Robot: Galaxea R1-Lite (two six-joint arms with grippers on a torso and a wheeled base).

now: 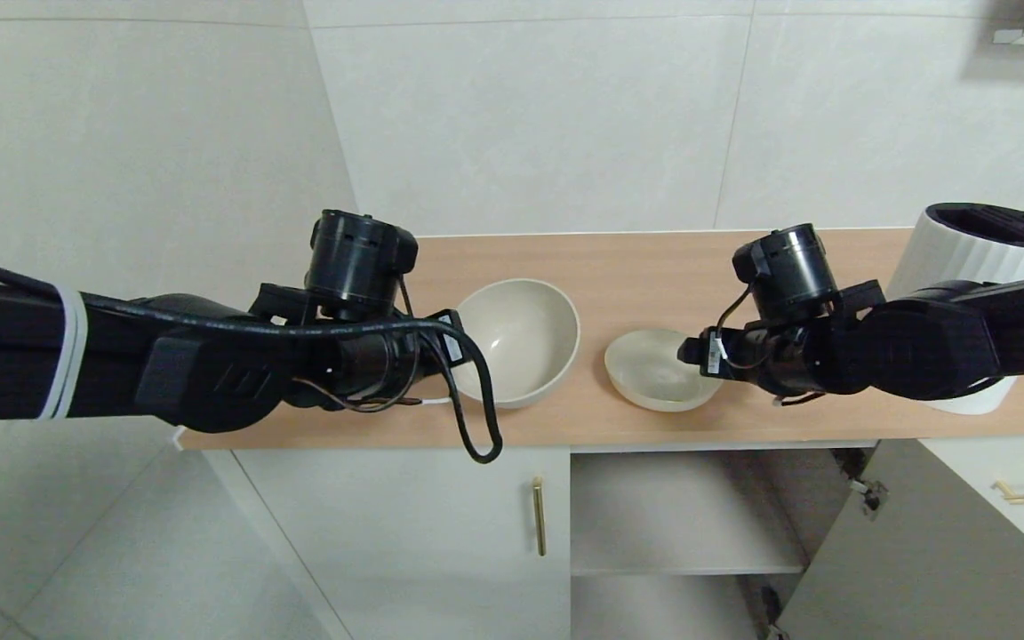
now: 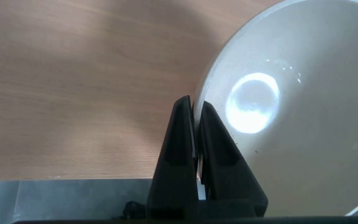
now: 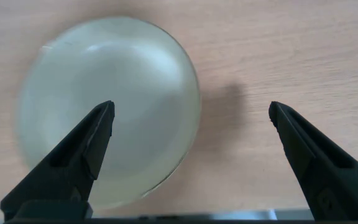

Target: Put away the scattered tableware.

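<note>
A large beige bowl (image 1: 525, 338) is on the wooden counter (image 1: 645, 267), tipped up toward its left side. My left gripper (image 1: 457, 342) is shut on its left rim; in the left wrist view the two fingers (image 2: 182, 121) pinch the rim of the bowl (image 2: 291, 106). To the right lies a small pale translucent dish (image 1: 654, 369). My right gripper (image 1: 692, 352) hovers at its right edge, open (image 3: 191, 118), with one finger over the dish (image 3: 104, 106) and the other over bare counter.
A tall white ribbed container (image 1: 979, 258) stands on the counter's right end, behind my right arm. Below the counter a cabinet (image 1: 681, 507) stands open with a bare shelf, its door (image 1: 921, 551) swung out to the right. A tiled wall backs the counter.
</note>
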